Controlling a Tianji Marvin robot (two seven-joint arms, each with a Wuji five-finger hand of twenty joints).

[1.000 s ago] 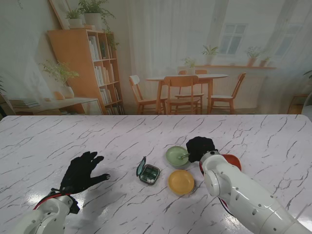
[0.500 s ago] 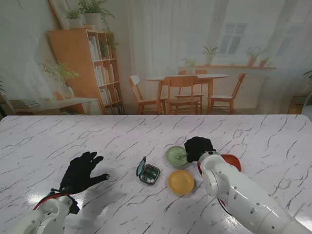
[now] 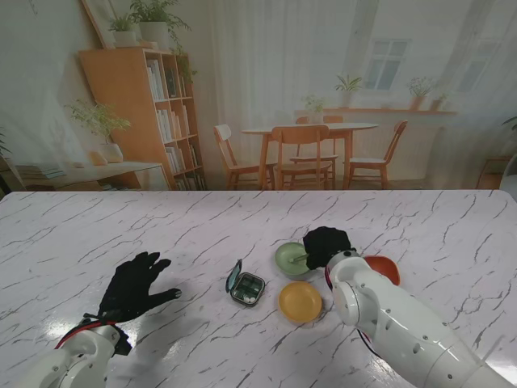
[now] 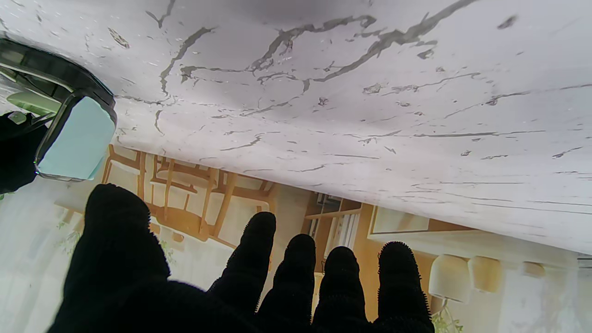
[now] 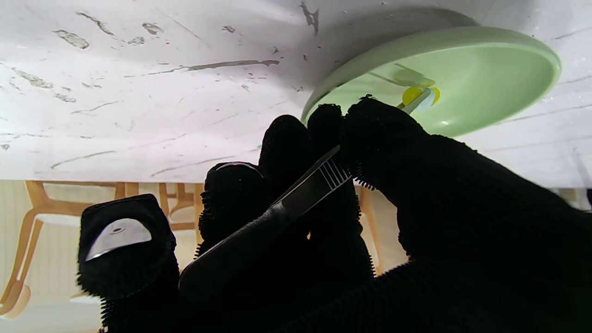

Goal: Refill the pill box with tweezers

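Tweezers point(image 3: 303, 259) showed in the stand view only as a thin sliver over the green dish point(image 3: 292, 259), gripped by the right hand point(image 3: 326, 245) at that dish's right rim. Pill box point(image 3: 246, 288) lay lid-up and open on the marble table point(image 3: 242, 226), just left of the yellow dish point(image 3: 300, 301). A red dish point(image 3: 384, 267) sat partly hidden behind the right arm. Left hand point(image 3: 134, 284) lay well to the left of the box, fingers spread, holding nothing. Table top was white with grey veins. Behind it hung a printed room backdrop: bookshelf point(image 3: 145, 113), potted plants, wooden dining table with chairs point(image 3: 311, 149), curtained window.

Left wrist view: left hand point(image 4: 222, 277) had all fingers apart and nothing between them. The pill box point(image 4: 60, 115) appeared at the frame edge, its pale blue lid raised. Veined marble filled most of the frame; the backdrop's chairs and shelf showed beyond the table edge.

Right wrist view: right hand point(image 5: 351, 222) pinched the tweezers point(image 5: 277, 217) between thumb and fingers, ridged grip visible. The tips reached into the green dish point(image 5: 485, 92) at a yellow pill point(image 5: 410, 95); whether the tips had closed on it could not be told. Marble lay around the dish, with the backdrop chairs past its edge.
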